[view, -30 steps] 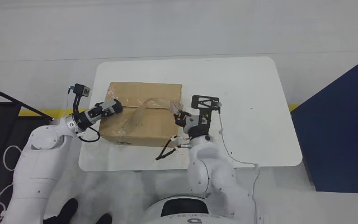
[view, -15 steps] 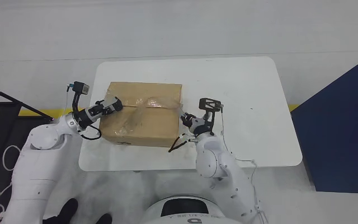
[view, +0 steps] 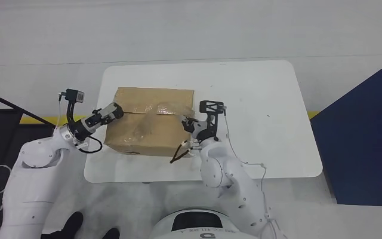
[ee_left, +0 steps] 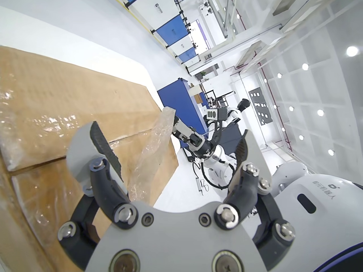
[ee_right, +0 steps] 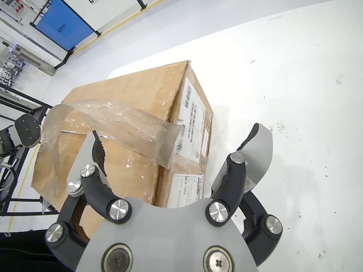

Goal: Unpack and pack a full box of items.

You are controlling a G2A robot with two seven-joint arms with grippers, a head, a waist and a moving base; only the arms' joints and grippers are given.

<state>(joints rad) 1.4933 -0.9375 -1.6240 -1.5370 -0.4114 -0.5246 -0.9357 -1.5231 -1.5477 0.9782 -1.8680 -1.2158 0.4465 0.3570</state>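
Note:
A closed brown cardboard box lies on the left half of the white table. A clear tape strip is peeled up and arches loosely over the box top. The left gripper hovers at the box's left edge, open and holding nothing. In the left wrist view the left gripper faces along the box, with the tape strip curling up between its fingers' line of sight. The right gripper sits at the box's right end, open. From the right wrist, the right gripper is over the labelled end of the box, just short of the tape strip.
The right half of the table is bare white surface with small dark specks. A blue partition stands off the table's right side. A black frame stands on the floor by the left arm.
The right gripper swung out to the right of the box, then came back to its right edge. The left gripper drew back slightly to the left. The box has not moved.

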